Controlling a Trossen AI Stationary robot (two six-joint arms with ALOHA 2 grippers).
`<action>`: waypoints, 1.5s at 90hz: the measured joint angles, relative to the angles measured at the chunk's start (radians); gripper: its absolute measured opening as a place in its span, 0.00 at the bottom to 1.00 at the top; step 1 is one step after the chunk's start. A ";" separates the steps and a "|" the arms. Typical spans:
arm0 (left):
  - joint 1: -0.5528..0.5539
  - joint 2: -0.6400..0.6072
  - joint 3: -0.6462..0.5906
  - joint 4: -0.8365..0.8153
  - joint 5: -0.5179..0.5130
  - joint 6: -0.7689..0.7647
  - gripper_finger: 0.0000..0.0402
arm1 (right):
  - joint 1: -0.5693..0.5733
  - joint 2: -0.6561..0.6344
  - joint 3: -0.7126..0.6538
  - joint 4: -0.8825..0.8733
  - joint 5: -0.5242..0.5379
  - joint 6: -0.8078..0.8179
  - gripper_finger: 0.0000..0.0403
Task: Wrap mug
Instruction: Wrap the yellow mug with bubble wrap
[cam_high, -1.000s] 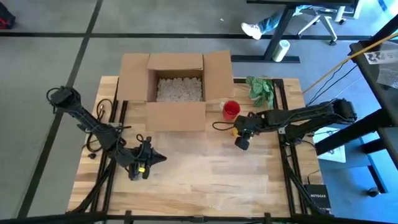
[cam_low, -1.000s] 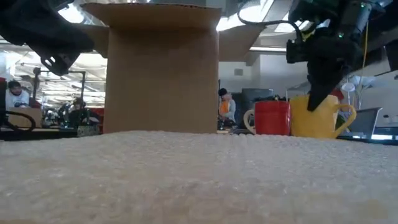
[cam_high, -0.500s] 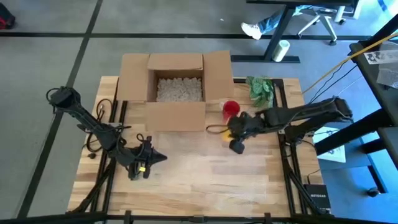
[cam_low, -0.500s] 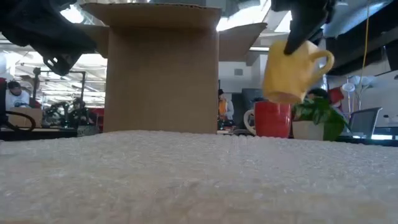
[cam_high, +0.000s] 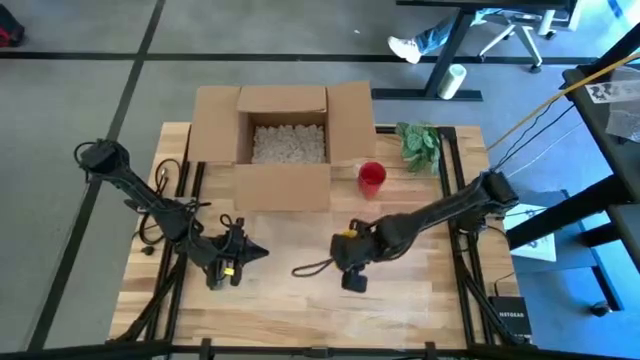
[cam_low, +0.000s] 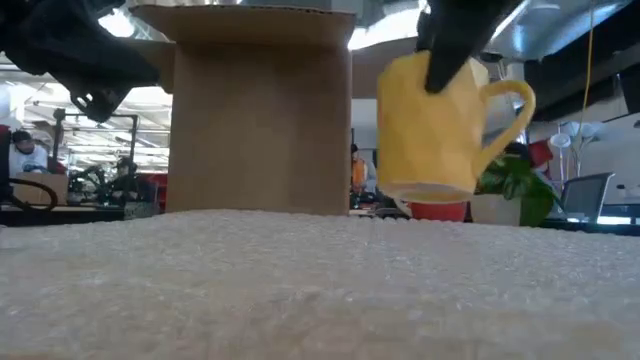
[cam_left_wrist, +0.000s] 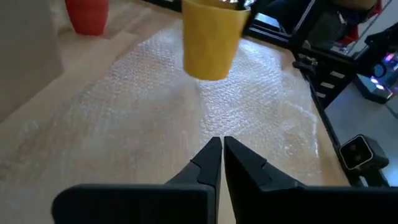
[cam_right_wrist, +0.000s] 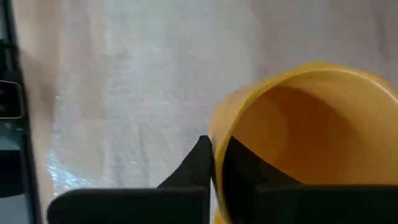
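Yellow mug (cam_low: 440, 125) hangs upright above bubble wrap (cam_left_wrist: 155, 118), its rim pinched by right fingers (cam_right_wrist: 205, 163).

This is looking like a robotics lab inside an open-plan office: a wooden counter (cam_high: 300, 285) is standing on grey concrete, cables are trailing beside it, an office chair (cam_high: 515, 30) is showing beyond, and people (cam_low: 22, 155) are sitting at desks under ceiling lights in the room behind.
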 joint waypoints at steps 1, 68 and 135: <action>-0.001 0.000 0.000 -0.002 0.000 -0.004 0.00 | 0.003 0.004 0.006 -0.003 0.000 0.000 0.00; -0.024 0.001 0.000 -0.073 0.000 -0.102 0.00 | 0.016 0.173 0.069 0.007 0.023 0.055 0.09; -0.026 0.001 0.000 -0.121 0.000 -0.155 0.00 | 0.017 0.073 0.068 0.017 0.081 0.047 0.29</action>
